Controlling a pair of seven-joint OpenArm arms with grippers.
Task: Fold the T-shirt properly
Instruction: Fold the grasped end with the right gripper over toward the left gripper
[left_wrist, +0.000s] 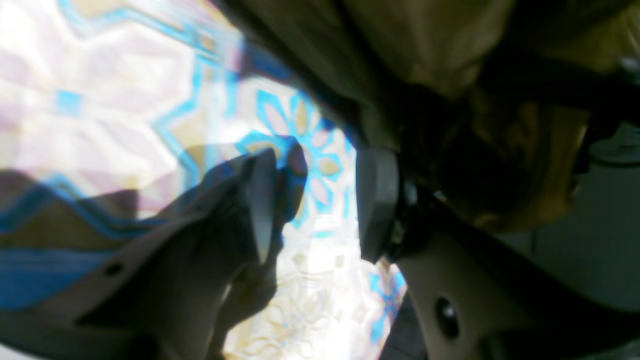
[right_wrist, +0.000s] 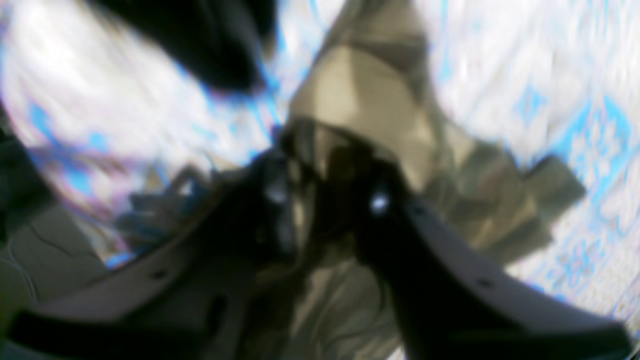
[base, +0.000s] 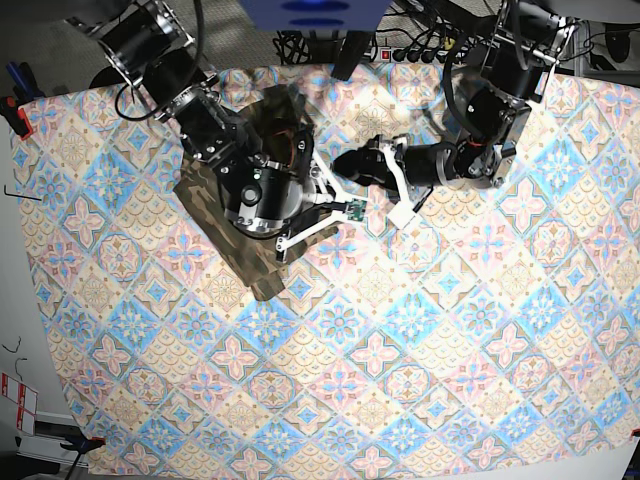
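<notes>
Left pincer (left_wrist: 317, 200): jaws apart, nothing between them, only patterned tablecloth (left_wrist: 100, 100) showing through the gap.
Right pincer (right_wrist: 327, 200): fingers around a bunch of cloth; view too blurred to tell how tight.
Camouflage short-sleeved cloth T-shirt (base: 225, 235): bundled at the table's far side, under the right arm.
Blue, pink and tan tiled tablecloth: spread flat.

You have the T-shirt (base: 232, 240) bunched on the surface (base: 420, 340), far and left of centre. The right gripper (base: 290, 215) sits over the cloth, with folds between its fingers. The left gripper (base: 352, 165) lies just right of the shirt, far side, above bare surface. The near half holds nothing else.
</notes>
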